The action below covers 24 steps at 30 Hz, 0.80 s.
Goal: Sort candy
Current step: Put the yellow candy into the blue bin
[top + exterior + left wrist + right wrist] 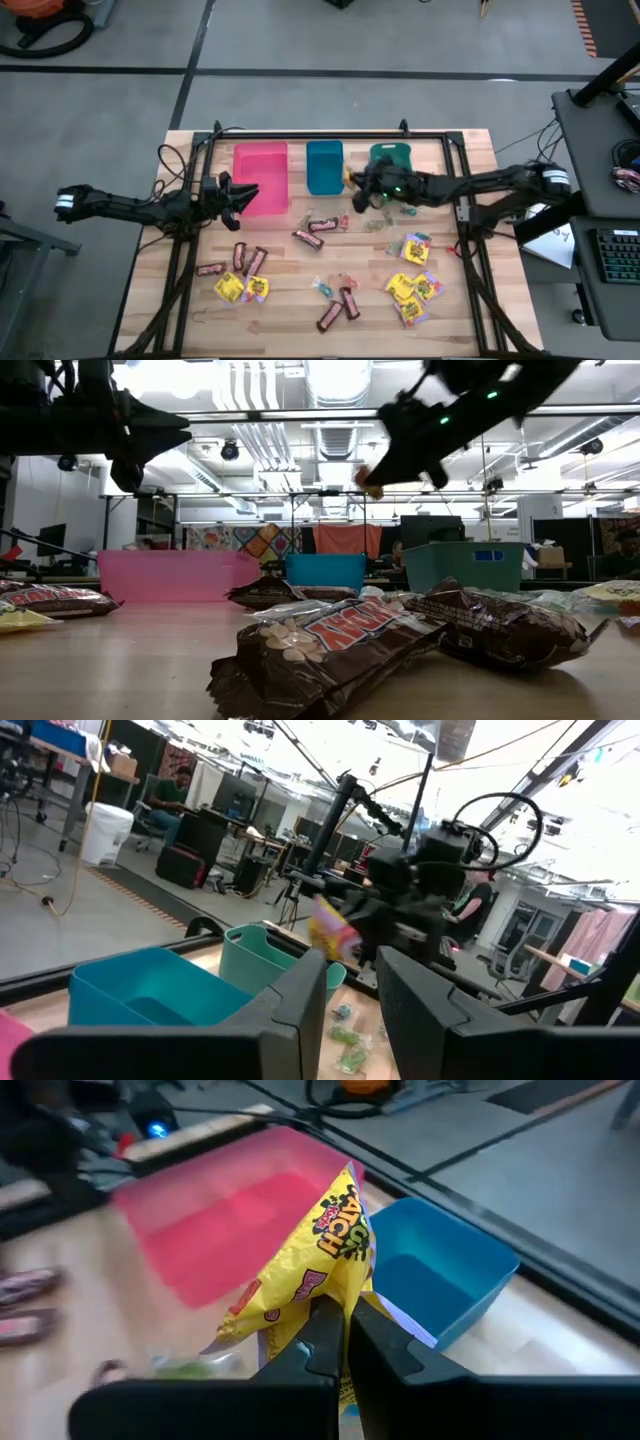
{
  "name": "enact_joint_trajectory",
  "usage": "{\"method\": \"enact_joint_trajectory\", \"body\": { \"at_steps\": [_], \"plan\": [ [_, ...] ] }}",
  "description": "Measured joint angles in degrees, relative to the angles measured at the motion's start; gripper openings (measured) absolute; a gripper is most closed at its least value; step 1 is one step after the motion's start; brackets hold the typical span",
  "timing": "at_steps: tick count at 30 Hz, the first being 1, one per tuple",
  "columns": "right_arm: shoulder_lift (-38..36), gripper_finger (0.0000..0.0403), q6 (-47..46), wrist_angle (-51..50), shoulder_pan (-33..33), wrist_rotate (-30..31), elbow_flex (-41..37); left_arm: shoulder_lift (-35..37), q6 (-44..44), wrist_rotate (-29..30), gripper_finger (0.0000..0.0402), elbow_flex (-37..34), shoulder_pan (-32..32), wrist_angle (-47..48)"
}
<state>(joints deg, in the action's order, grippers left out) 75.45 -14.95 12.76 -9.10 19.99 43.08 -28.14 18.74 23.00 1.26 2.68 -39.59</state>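
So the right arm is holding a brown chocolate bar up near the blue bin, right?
Not quite: the right gripper is holding a yellow candy packet, not a brown bar. The right wrist view shows it pinched between the fingers, up near the blue bin.

Two dark jointed arms — white elbow bands, green indicator lights, black cabling

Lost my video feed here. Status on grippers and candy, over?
Right gripper shut on yellow packet, raised near blue bin. Left gripper empty, beside pink bin. Nothing blocking.
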Motion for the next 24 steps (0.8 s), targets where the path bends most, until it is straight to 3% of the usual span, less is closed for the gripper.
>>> {"method": "enact_joint_trajectory", "body": {
  "at_steps": [10,17,24],
  "plan": [
    [14.3,0.0009,4.5,-0.6,-4.7,0.0,9.2,0.0,1.9,-1.0,0.0077,0.0,0.0,0.0],
    [20.0,0.0012,5.1,-0.6,-4.9,-0.2,13.2,-0.1,3.3,-3.1,0.0077,0.0,0.5,0.5],
    [22.7,0.0075,4.1,-0.5,-5.4,-0.5,15.0,-2.1,3.9,-3.1,0.0077,0.0,1.9,0.6]
  ]
}}
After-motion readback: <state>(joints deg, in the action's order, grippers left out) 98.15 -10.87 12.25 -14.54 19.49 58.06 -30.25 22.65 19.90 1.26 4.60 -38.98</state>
